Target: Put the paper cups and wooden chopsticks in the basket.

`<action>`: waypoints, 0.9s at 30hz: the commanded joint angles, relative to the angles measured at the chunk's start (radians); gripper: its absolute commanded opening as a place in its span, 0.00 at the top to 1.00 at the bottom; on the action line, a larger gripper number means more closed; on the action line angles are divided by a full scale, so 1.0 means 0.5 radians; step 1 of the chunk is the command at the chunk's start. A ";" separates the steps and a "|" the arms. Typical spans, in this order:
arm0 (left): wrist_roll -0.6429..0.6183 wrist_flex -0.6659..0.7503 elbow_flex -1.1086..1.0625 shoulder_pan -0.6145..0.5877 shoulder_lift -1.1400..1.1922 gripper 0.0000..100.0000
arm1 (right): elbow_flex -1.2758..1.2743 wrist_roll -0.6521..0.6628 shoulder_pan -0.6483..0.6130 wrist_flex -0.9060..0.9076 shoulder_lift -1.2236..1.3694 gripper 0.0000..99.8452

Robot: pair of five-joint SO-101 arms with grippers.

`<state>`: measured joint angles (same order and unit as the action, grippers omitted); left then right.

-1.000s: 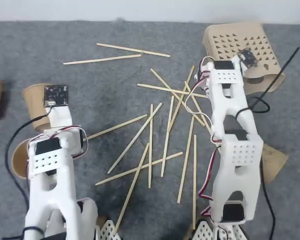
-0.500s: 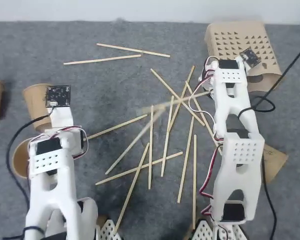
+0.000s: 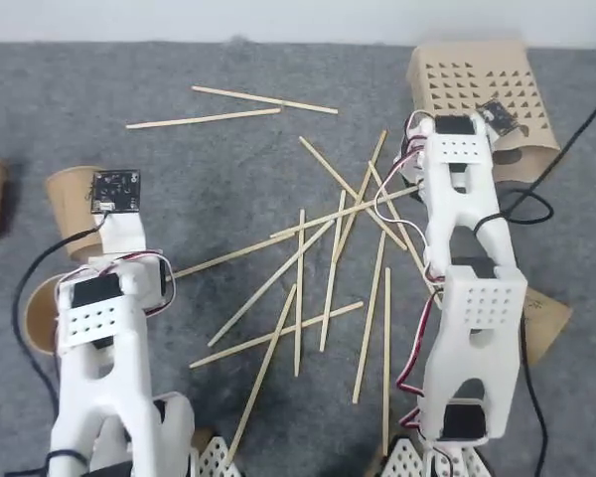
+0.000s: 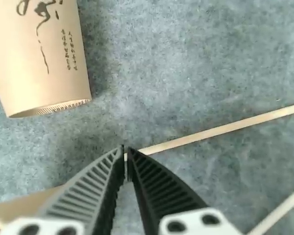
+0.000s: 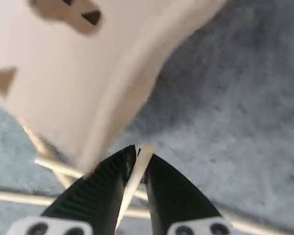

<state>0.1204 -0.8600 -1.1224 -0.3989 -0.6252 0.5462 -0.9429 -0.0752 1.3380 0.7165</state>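
Chopstick (image 5: 137,169) pinched in right end effector (image 5: 139,154) beside basket (image 5: 63,73) wall | left end effector (image 4: 125,151) closed, empty

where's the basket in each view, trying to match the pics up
high view: basket at the far right corner.
right wrist view: its pale perforated wall, close beyond the right gripper.
left wrist view: a paper cup and a loose chopstick instead.
shared landmark: the held chopstick, pinched in the right gripper.
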 commanded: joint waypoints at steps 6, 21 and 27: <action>0.015 0.015 -0.026 0.003 0.006 0.99 | 0.114 -0.601 0.072 0.054 -0.327 0.99; 0.015 0.009 -0.026 0.000 0.003 0.99 | 0.068 -0.028 0.112 0.087 -0.290 0.99; 0.015 0.009 -0.026 0.000 0.003 0.99 | 0.068 0.325 0.094 0.250 -0.253 0.91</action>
<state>0.1204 -0.8600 -1.1239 -0.3989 -0.6252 0.5462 -0.8569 -0.0153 1.4116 0.6337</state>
